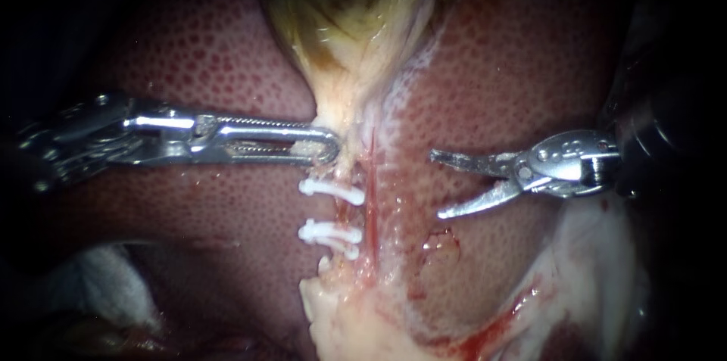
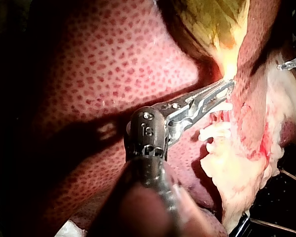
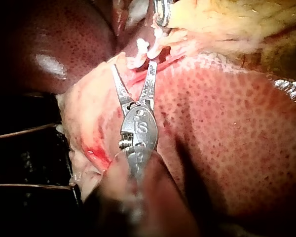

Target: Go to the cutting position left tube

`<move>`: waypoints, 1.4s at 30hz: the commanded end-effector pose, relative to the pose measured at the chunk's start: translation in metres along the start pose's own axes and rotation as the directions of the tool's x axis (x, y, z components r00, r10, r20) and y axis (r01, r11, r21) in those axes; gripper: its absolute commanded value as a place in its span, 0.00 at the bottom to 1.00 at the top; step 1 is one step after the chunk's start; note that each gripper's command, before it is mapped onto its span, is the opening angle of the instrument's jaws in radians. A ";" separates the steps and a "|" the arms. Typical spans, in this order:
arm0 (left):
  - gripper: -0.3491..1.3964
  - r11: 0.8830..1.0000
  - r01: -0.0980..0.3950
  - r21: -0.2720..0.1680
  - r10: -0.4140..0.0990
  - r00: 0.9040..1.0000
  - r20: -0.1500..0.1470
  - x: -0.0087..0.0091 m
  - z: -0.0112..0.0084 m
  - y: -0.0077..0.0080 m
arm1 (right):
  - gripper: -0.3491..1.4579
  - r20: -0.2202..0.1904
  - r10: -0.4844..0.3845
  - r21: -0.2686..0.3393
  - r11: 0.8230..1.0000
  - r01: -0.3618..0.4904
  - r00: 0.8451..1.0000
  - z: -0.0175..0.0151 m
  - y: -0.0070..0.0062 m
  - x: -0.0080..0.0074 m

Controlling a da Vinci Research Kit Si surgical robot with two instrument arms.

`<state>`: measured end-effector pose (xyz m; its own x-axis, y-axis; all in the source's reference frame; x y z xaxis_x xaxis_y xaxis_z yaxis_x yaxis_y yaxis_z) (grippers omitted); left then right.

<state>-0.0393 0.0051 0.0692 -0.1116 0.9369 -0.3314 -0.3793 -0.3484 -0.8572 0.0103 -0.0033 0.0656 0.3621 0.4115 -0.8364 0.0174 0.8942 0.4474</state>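
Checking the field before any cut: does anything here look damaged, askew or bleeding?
A small raw, ragged patch marks the liver below my right instrument, and a red smear lies on pale tissue further down. The upper clip and lower clip sit slightly tilted across the tube. Nothing else stands out.

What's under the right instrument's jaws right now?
Liver surface shows through the gap of the right instrument's open jaws, no tube or clip there. The clips lie ahead of the tips, apart. Liver beneath the metal itself is hidden.

Surgical bench lab, liver [image 1: 189, 66] and gallbladder [image 1: 348, 20] laid out, white clips [image 1: 331, 191] on a tube [image 1: 342, 213]
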 end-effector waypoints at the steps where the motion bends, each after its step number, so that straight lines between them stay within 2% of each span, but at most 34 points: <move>1: 0.00 1.000 0.003 0.000 -0.003 1.000 0.000 0.0002 -0.0001 0.0000 | 0.98 0.000 0.000 0.001 1.000 0.000 1.000 0.0000 -0.0001 0.0000; 4: 0.00 1.000 0.008 -0.011 -0.008 1.000 0.007 0.0011 -0.0011 0.0003 | 0.98 0.000 0.000 0.001 1.000 0.000 1.000 0.0000 -0.0001 -0.0001; 7: 0.00 1.000 0.019 0.002 -0.019 1.000 -0.004 0.0028 -0.0033 0.0007 | 0.98 0.001 0.000 -0.002 1.000 0.000 1.000 0.0000 -0.0001 -0.0001; 10: 0.00 0.999 0.042 0.002 -0.042 0.999 -0.030 0.0051 -0.0059 0.0012 | 0.98 -0.002 -0.001 -0.003 1.000 0.001 1.000 0.0000 -0.0001 -0.0001; 12: 0.00 0.999 0.037 0.003 -0.037 0.998 -0.054 0.0066 -0.0078 0.0017 | 0.98 -0.003 -0.001 0.000 1.000 0.001 1.000 0.0001 -0.0001 -0.0001; 16: 0.00 0.999 0.034 0.002 -0.034 0.996 -0.082 0.0079 -0.0100 0.0025 | 0.98 -0.003 -0.001 0.002 1.000 0.001 1.000 0.0001 -0.0001 -0.0001; 22: 0.00 1.000 0.028 0.008 -0.027 0.996 -0.086 0.0074 -0.0103 0.0031 | 0.98 -0.005 -0.003 0.006 1.000 0.003 1.000 0.0005 -0.0002 -0.0004; 27: 0.00 1.000 0.028 0.009 -0.027 0.996 -0.087 0.0074 -0.0103 0.0032 | 0.98 0.002 -0.010 0.022 1.000 0.010 1.000 0.0021 -0.0006 -0.0014; 35: 0.00 1.000 0.029 0.013 -0.028 0.996 -0.089 0.0072 -0.0104 0.0039 | 0.98 0.048 0.028 0.061 0.998 -0.031 0.998 0.0089 -0.0013 -0.0054; 42: 0.00 1.000 0.026 0.007 -0.025 0.996 -0.085 0.0067 -0.0102 0.0044 | 0.98 0.079 0.061 0.078 0.995 -0.067 0.995 0.0142 -0.0013 -0.0088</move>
<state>-0.0323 0.0095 0.0591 -0.0225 0.9398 -0.3411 -0.3885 -0.3226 -0.8631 0.0209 -0.0108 0.0775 0.4392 0.4508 -0.7771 0.0645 0.8469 0.5278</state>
